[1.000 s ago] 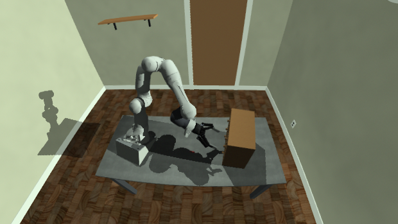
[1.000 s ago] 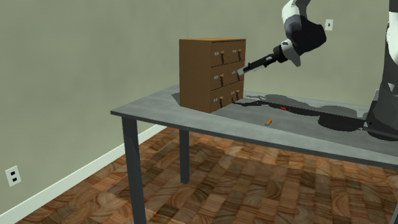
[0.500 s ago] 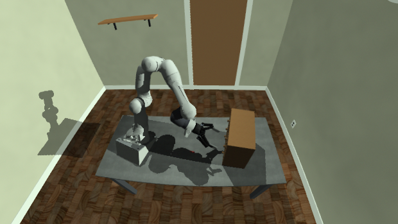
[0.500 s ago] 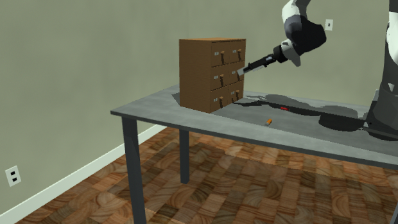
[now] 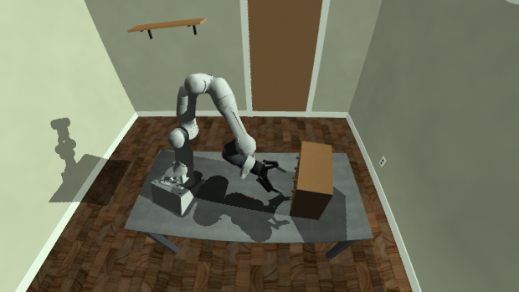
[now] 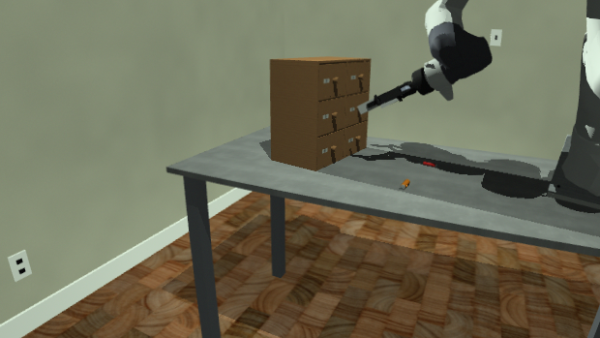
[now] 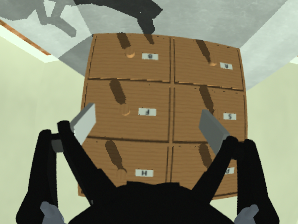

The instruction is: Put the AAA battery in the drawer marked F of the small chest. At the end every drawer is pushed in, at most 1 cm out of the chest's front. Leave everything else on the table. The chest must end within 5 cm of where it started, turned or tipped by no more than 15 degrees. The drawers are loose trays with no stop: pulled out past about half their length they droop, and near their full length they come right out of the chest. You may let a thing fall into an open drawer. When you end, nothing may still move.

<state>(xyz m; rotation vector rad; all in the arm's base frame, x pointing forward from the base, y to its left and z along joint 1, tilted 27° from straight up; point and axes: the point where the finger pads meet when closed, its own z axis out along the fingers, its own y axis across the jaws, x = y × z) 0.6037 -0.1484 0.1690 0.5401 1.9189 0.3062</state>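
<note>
The small wooden chest stands on the grey table, near its right end in the top view. It has six drawers in two columns, all pushed in. The labels are small and blurry, but some letters can be read in the wrist view. My gripper is open and empty. It points at the chest's front at the height of the middle row, close to the handles. A small orange cylinder, likely the AAA battery, lies on the table near the front edge, apart from the gripper.
A small red object lies on the table in the arm's shadow, between the chest and the robot base. The base block stands at the table's left end.
</note>
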